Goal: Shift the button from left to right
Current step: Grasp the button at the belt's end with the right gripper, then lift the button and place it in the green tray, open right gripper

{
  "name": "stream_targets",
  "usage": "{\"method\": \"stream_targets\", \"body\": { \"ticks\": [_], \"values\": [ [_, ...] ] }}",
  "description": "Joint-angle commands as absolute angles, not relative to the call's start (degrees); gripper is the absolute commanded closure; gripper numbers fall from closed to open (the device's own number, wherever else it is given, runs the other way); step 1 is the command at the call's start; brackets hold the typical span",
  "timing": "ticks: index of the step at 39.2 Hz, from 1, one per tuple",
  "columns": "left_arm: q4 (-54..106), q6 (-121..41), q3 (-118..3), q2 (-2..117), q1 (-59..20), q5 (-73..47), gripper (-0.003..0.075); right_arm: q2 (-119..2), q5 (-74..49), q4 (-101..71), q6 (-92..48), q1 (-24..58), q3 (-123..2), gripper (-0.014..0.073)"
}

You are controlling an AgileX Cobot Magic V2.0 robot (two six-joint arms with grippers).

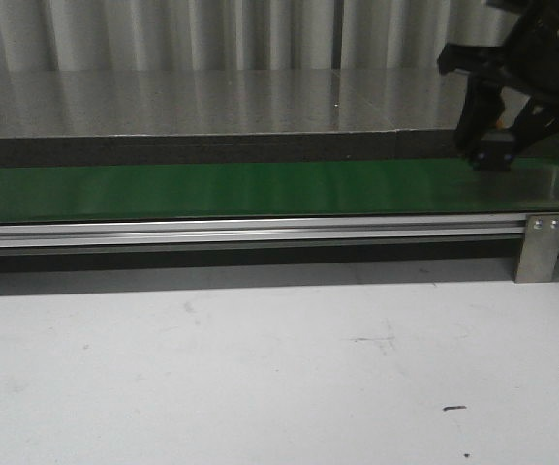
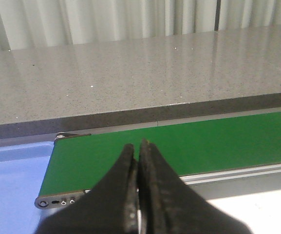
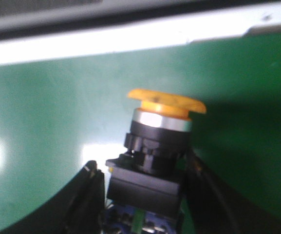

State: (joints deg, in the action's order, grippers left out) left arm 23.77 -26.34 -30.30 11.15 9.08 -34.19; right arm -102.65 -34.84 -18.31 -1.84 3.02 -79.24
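Observation:
The button point(image 3: 163, 105) has an orange-yellow mushroom head, a silver collar and a black boxy body with blue-green marks below. My right gripper point(image 3: 142, 168) is shut on its body, one black finger on each side, over the green conveyor belt point(image 3: 43, 112). In the front view my right gripper point(image 1: 492, 153) is at the far right, low over the belt point(image 1: 211, 189); the button is hard to make out among the black fingers there. My left gripper point(image 2: 138, 146) is shut and empty, over the belt's left end point(image 2: 218, 141).
An aluminium rail point(image 1: 240, 231) with a metal bracket point(image 1: 541, 247) runs along the belt's front. A grey speckled counter point(image 1: 211, 102) lies behind it and a white table point(image 1: 260, 368) in front. A blue surface point(image 2: 9, 180) lies off the belt's left end.

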Motion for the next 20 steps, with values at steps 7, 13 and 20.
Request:
{"method": "stream_targets", "body": {
  "ticks": [7,13,20],
  "values": [
    [25.3,-26.3,-31.8,11.9,8.6,-29.9,0.0741,-94.2,-33.0,-15.1,-2.1,-7.2,-81.2,0.0372],
    [25.3,-26.3,-31.8,11.9,8.6,-29.8,0.0741,-95.0,-34.8,-12.0,-2.1,-13.9,-81.2,0.0372],
    [25.3,-26.3,-31.8,11.9,8.6,-29.8,0.0741,-98.7,-34.2,-7.2,-2.1,-19.0,-81.2,0.0372]
  ]
}}
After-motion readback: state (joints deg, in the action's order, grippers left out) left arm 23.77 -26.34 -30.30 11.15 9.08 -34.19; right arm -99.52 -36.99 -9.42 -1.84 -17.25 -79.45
